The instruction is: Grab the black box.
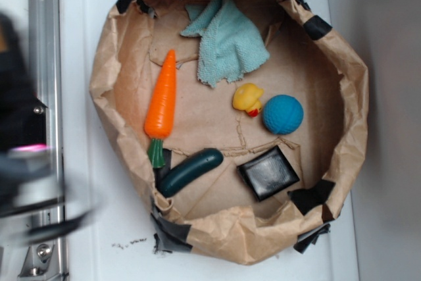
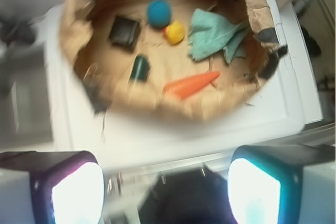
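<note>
The black box lies flat inside the brown paper rim, just below the blue ball and right of the cucumber toy. Gripper is spread open, well outside the rim. I'd drop straight down and pinch opposite edges.

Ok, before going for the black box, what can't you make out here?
- End effector, wrist view: only two blurred pads at the bottom edge.
- Arm, exterior view: motion-smeared at the left edge.
- Black box: its underside is hidden.
- Cucumber toy, wrist view: blurred.
</note>
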`<action>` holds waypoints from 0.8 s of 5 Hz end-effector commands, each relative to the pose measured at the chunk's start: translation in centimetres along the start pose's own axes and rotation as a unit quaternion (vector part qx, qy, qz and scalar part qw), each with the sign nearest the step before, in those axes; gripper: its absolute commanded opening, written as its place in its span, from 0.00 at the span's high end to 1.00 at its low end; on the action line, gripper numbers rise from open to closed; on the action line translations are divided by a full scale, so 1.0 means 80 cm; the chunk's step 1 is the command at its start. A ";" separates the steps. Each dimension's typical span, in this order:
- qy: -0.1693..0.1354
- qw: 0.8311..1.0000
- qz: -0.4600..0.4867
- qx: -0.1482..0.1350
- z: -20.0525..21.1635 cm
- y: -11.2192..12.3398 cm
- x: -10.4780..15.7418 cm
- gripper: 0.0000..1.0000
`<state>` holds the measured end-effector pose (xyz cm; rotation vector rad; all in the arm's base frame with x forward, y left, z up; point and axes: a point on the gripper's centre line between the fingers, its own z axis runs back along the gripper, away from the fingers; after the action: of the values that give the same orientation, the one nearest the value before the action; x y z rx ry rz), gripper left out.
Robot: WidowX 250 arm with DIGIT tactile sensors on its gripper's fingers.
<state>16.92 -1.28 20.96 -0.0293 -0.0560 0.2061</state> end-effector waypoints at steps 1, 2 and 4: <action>-0.007 0.993 0.120 -0.013 -0.063 -0.008 0.070 0.00; -0.012 0.985 0.172 0.006 -0.103 -0.010 0.089 0.00; 0.003 0.985 0.171 -0.024 -0.180 -0.047 0.142 0.00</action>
<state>28.69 -2.65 6.03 -0.0646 0.0042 0.5879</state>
